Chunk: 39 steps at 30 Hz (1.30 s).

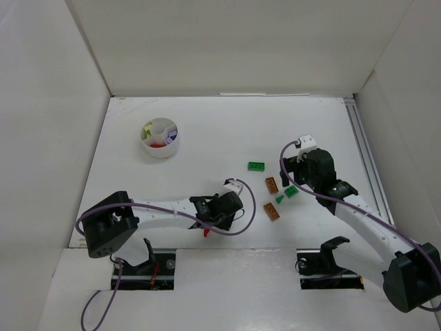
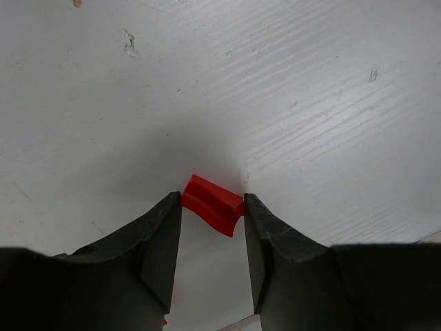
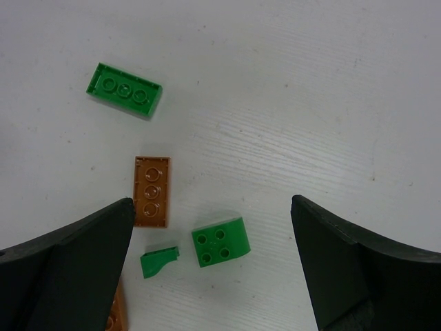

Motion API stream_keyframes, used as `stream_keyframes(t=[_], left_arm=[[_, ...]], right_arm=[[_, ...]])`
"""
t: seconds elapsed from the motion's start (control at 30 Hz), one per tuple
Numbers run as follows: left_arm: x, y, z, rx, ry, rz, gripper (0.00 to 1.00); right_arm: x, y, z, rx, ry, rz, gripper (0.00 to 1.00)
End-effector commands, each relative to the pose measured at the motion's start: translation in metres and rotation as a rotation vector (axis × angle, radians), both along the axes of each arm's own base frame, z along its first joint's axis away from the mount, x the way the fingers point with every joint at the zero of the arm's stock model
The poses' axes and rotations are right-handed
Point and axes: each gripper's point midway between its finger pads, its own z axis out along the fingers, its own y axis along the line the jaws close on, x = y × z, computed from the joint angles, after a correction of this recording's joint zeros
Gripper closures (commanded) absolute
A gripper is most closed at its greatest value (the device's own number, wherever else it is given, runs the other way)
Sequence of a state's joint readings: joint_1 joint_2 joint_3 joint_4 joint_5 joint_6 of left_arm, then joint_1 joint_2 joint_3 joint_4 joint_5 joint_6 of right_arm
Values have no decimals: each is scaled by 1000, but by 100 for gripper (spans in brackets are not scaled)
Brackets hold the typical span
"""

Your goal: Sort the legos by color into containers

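Red lego [image 2: 212, 205], small and grooved, touches both left claw [image 2: 212, 201] tips.

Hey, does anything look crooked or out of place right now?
The red brick sits crooked between the left gripper's fingertips, pinched near its corners at the very tips rather than squarely. Nothing else stands out.

The cup [image 1: 159, 151] stands back left, loose bricks [image 1: 272, 184] front right, one brick [image 2: 213, 210] within the left pincer [image 2: 212, 200].
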<state>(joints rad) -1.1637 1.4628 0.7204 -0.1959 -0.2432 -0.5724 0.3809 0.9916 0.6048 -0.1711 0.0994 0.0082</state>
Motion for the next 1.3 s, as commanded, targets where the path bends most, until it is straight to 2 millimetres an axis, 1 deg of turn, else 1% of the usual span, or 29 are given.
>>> stream_keyframes(t=[0.0,0.03,0.07,0.17,0.2,0.27,0.3,0.37,0.4,0.43,0.5,0.53,0.57,0.6,0.63,0.7,0.73,0.77,0.8,0.83,0.87,0.93,0.97,1.0,1.07,1.1,1.13,1.23,1.27], left_arm=[[-12,-1,-3,1,61,-20,74],[-11,-3,3,-22,56,-13,75],[-6,-3,7,-13,35,0,76],[6,-7,28,-33,-14,59,77],[18,-2,34,-16,-53,98,77],[38,1,47,-24,-82,158,77],[63,12,56,-31,-94,231,78],[94,27,66,-48,-126,318,82],[119,45,72,-56,-145,399,83],[133,54,79,-57,-169,430,83],[162,65,107,-120,-238,489,83],[181,87,117,-131,-268,557,80],[198,94,130,-161,-309,589,74],[208,105,140,-167,-335,601,74],[224,132,147,-178,-354,680,74],[244,149,162,-224,-382,719,73],[252,161,160,-210,-388,744,73],[259,176,158,-217,-375,775,73],[267,179,164,-243,-380,780,73],[273,183,158,-241,-368,778,75],[278,193,156,-236,-370,802,75],[285,201,158,-220,-386,832,75],[290,200,156,-217,-383,832,75],[293,208,157,-204,-392,855,73],[299,216,156,-193,-396,878,73],[301,228,156,-188,-400,905,73],[302,232,153,-178,-389,914,73],[303,240,156,-183,-391,942,73],[301,241,152,-177,-382,942,73]], right_arm=[[6,4,14,28,-56,-7,0],[6,4,14,28,-56,-7,0],[6,4,14,28,-56,-7,0],[7,2,14,24,-57,-15,0],[7,2,14,24,-57,-15,0],[7,2,14,24,-57,-15,0],[7,2,14,24,-57,-15,0],[7,2,14,24,-57,-15,0],[7,2,14,24,-57,-15,0],[8,3,18,27,-66,-15,0],[9,0,15,23,-56,-24,0],[13,-2,21,30,-73,-33,0],[14,-2,18,18,-65,-29,0],[16,-4,22,21,-74,-38,0],[20,-6,21,17,-64,-49,0],[26,-8,25,9,-69,-52,0],[28,-12,19,-6,-54,-58,0],[31,-11,22,-5,-57,-58,0],[31,-12,22,-1,-55,-60,0],[35,-14,22,-2,-52,-69,0],[37,-12,23,2,-49,-61,0],[39,-14,27,5,-58,-70,0],[40,-14,24,2,-49,-70,0],[40,-14,24,1,-49,-70,0],[40,-17,24,1,-49,-79,0],[40,-17,24,1,-49,-79,0],[40,-17,24,1,-49,-79,0],[40,-21,30,7,-68,-90,0],[40,-21,30,7,-68,-90,0]])
